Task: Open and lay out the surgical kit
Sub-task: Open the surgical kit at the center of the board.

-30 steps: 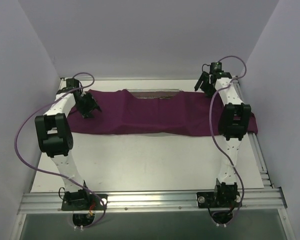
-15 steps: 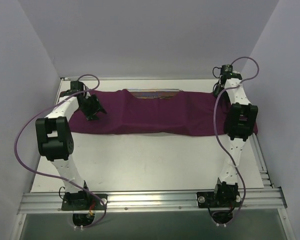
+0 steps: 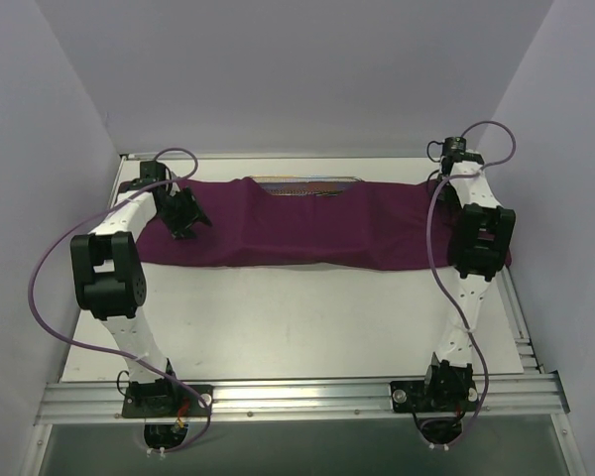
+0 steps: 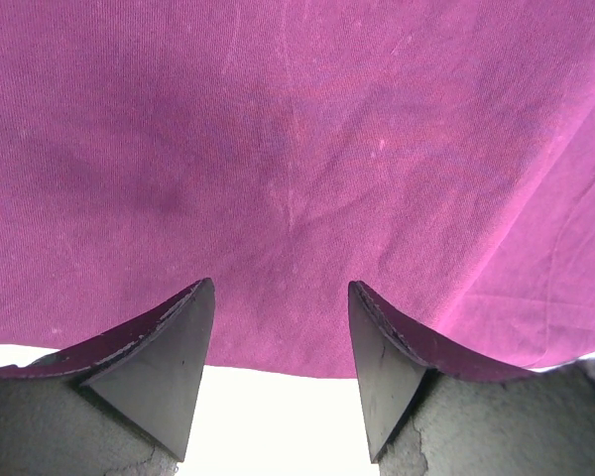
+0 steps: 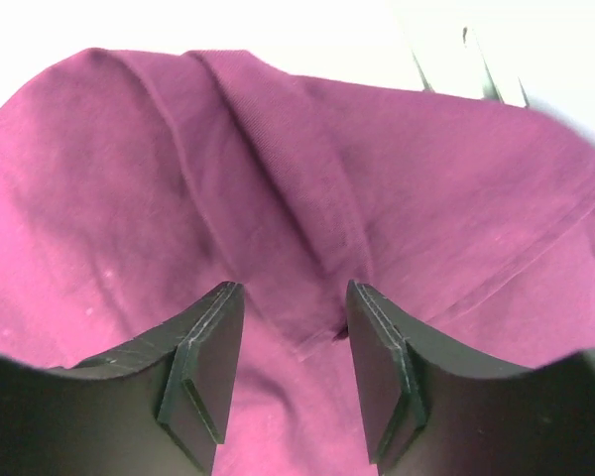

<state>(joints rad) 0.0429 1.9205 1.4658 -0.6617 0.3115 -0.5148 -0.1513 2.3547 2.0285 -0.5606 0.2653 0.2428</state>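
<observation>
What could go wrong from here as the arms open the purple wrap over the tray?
1. The right gripper straddles a raised fold of the purple cloth wrap; closing there may pinch several layers, bunching the wrap instead of opening it.
2. The wrap drapes over the wire-mesh tray, only its far rim showing; a hard pull could drag or tip the tray.

Right end effector point(image 5: 293, 294) farther right, narrower

The top view looks down from high behind the near edge of the bench point(image 3: 297, 317), facing its far edge. The wrist views look past the left tool point(image 4: 281, 288) and the right tool point(image 5: 294, 288), close onto the purple cloth point(image 3: 297, 228) that all three share.
</observation>
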